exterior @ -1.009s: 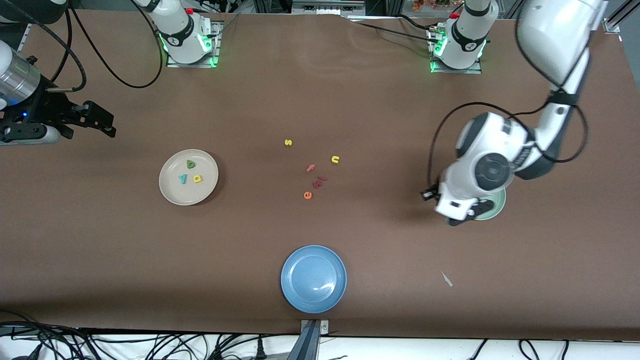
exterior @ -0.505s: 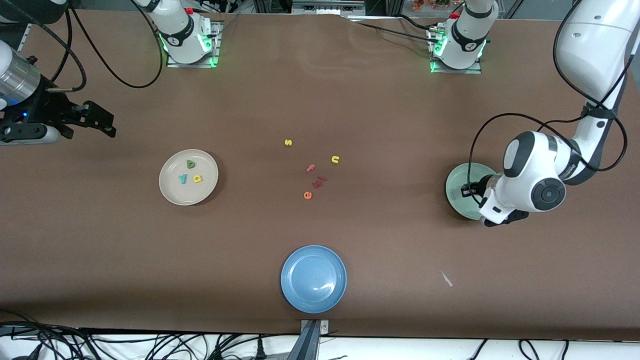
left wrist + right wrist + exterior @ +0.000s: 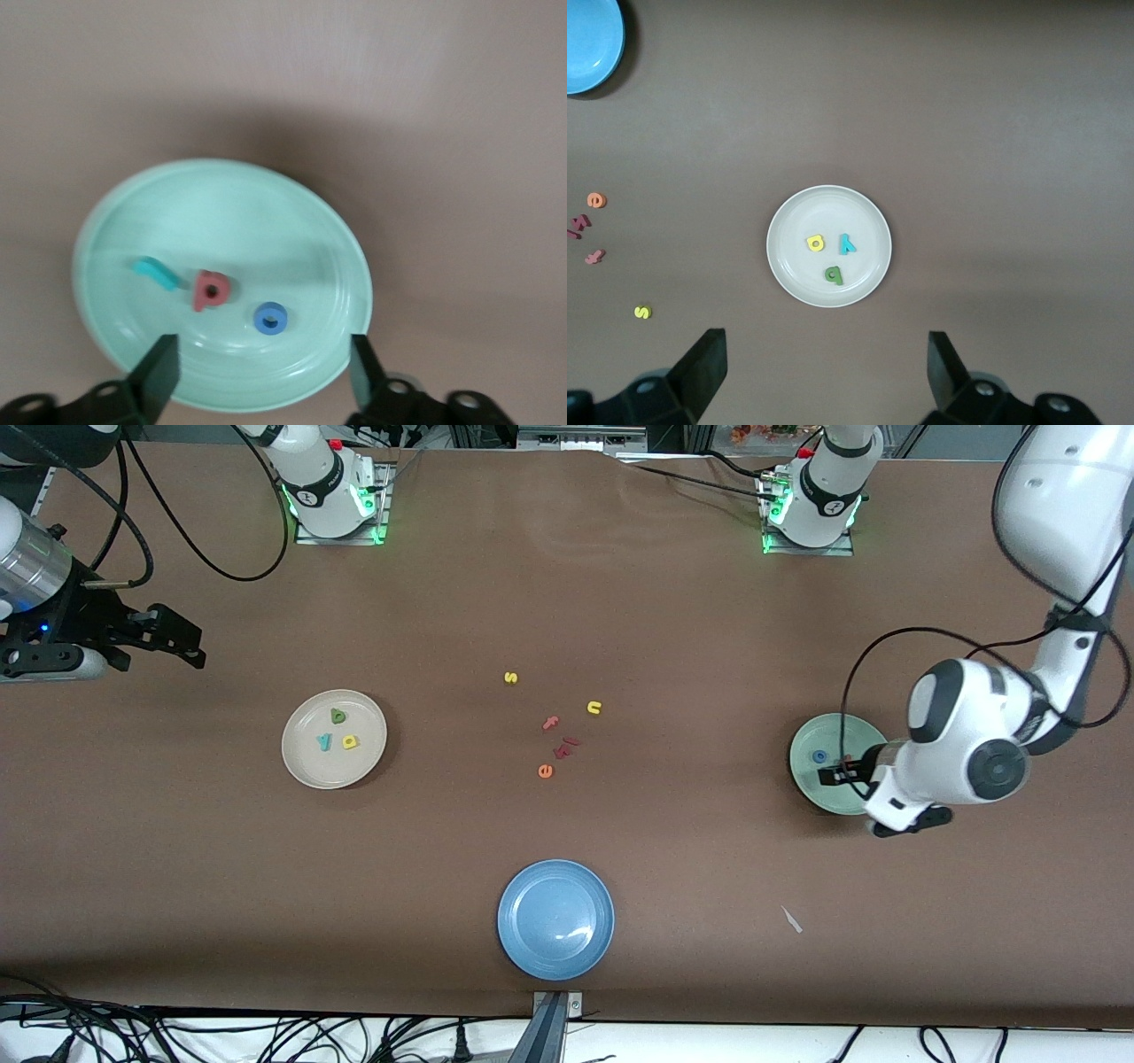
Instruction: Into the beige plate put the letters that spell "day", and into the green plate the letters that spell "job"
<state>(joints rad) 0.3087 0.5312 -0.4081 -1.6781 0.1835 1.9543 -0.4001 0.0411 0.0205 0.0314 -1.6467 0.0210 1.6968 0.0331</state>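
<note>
The green plate (image 3: 808, 784) sits toward the left arm's end of the table. In the left wrist view the green plate (image 3: 221, 190) holds the teal "j" (image 3: 157, 273), the pink-red "b" (image 3: 211, 290) and the blue "o" (image 3: 270, 318). My left gripper (image 3: 263, 372) hangs open well above the plate, with nothing between its fingers. The beige plate (image 3: 306, 766) holds the green "d" (image 3: 337, 716), teal "y" (image 3: 324, 741) and yellow "a" (image 3: 350, 741). My right gripper (image 3: 182, 638) waits open, high above the table near that beige plate (image 3: 796, 274).
A blue plate (image 3: 555, 919) stands near the table's front edge. Mid-table lie a yellow "s" (image 3: 510, 677), yellow "n" (image 3: 594, 708), pink "f" (image 3: 551, 723), orange "e" (image 3: 545, 771) and dark red pieces (image 3: 563, 749). A white scrap (image 3: 791, 919) lies nearer the front camera than the green plate.
The left arm has swung toward its own end of the table, uncovering the green plate. Its gripper has opened and the blue "o" now shows in the plate. The right arm has not moved.
</note>
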